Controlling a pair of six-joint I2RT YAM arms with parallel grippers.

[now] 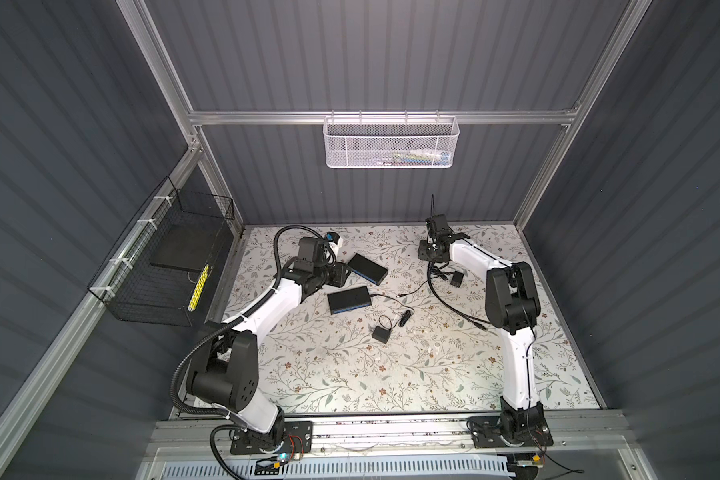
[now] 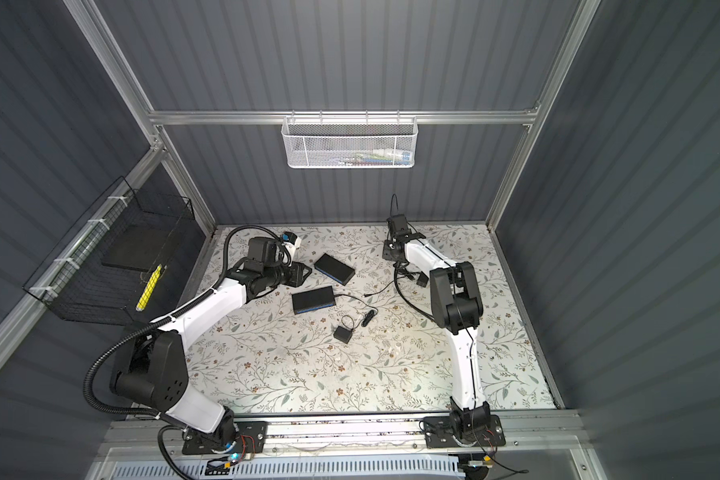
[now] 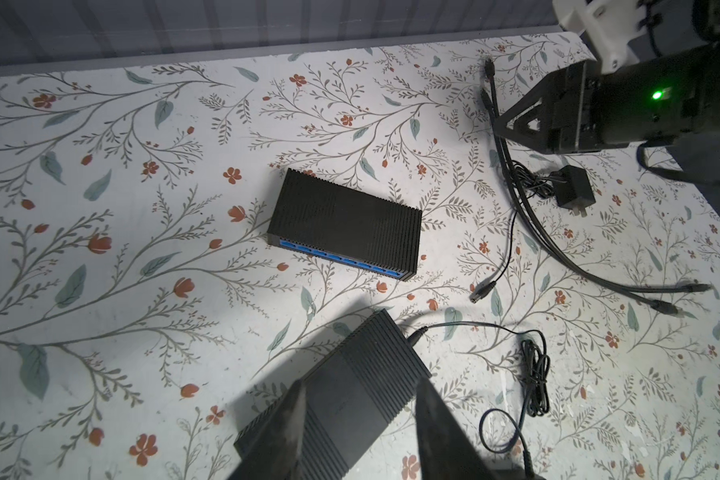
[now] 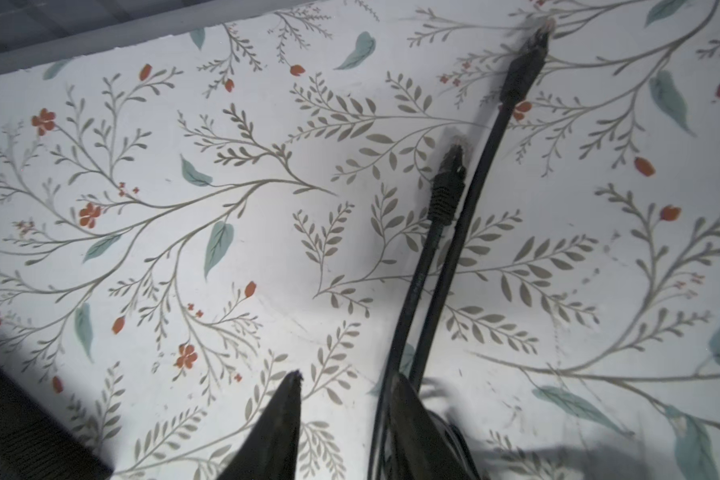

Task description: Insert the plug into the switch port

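The plug (image 3: 481, 286) lies loose on the counter (image 3: 142, 332) beside the far switch (image 3: 346, 220), port hidden; left end effector (image 3: 360, 382) hangs open above the near switch, right end effector (image 4: 348, 376) open over cables (image 4: 433, 270) farther off

Near switch box (image 2: 313, 300) and far switch box (image 2: 334, 269) lie on floral table (image 2: 308, 374)

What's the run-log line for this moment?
left end effector: open, above near switch | right end effector: open, beside Ethernet cables | barrel plug: lying loose
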